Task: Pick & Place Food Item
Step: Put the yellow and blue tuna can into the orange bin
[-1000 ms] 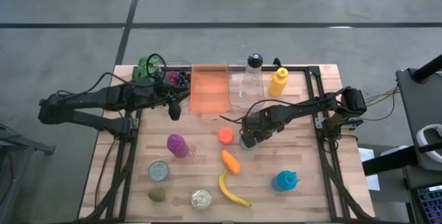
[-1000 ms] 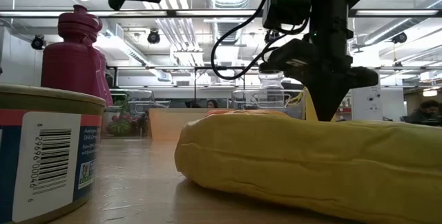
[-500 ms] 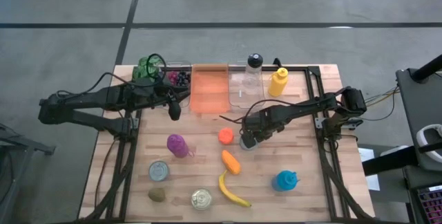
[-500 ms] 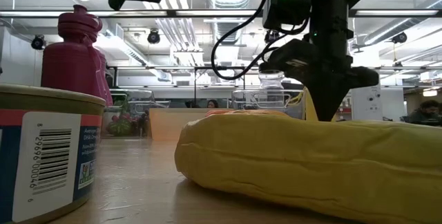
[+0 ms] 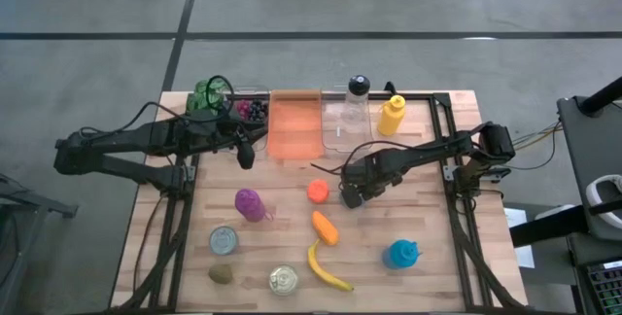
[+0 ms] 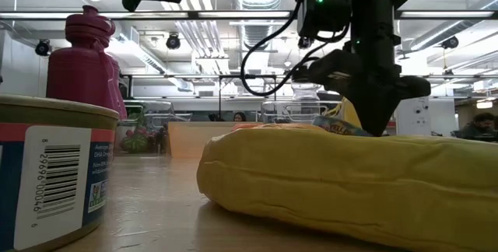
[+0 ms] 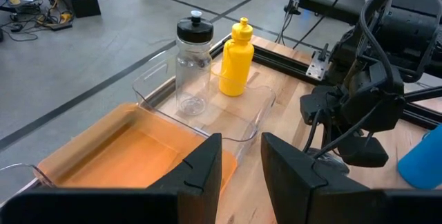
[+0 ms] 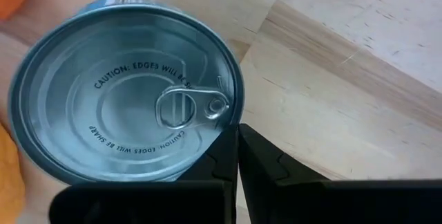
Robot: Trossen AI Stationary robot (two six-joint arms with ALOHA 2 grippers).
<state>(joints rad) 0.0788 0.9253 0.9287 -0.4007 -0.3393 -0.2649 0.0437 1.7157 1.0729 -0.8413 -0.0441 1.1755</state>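
Right gripper [image 5: 352, 196] low over mid-tabletop, fingers [image 8: 228, 156] clenched together, nothing between them. Tips sit just beside the rim of a pull-tab can [image 8: 128, 91], which stands upright on the wooden tabletop [image 5: 428, 218]; from its wrist view the can's lid fills about a third of the frame. Whether the tips touch the can wall: cannot tell. An orange round fruit [image 5: 318, 191] lies just left of this gripper in the high view.

Left gripper [image 5: 247, 154] hovers near the back left of the tabletop, beside the orange tray [image 5: 294, 125]. Fingers [image 7: 200, 172] part-way apart, holding nothing.

Back row: orange tray, clear bin [image 5: 342, 132] with a clear black-capped bottle [image 5: 358, 89] in it, yellow bottle [image 5: 392, 115] to the right. Green item and dark grapes at back left corner.

Front area: purple bottle [image 5: 250, 203], carrot [image 5: 325, 227], banana [image 5: 325, 267], two more cans [image 5: 224, 240] [image 5: 284, 280], a brownish round item [image 5: 221, 273], blue bottle [image 5: 402, 254]. All well apart from both grippers.

Low view: banana [image 6: 350, 178] and a labelled can [image 6: 50, 174] close to the lens.
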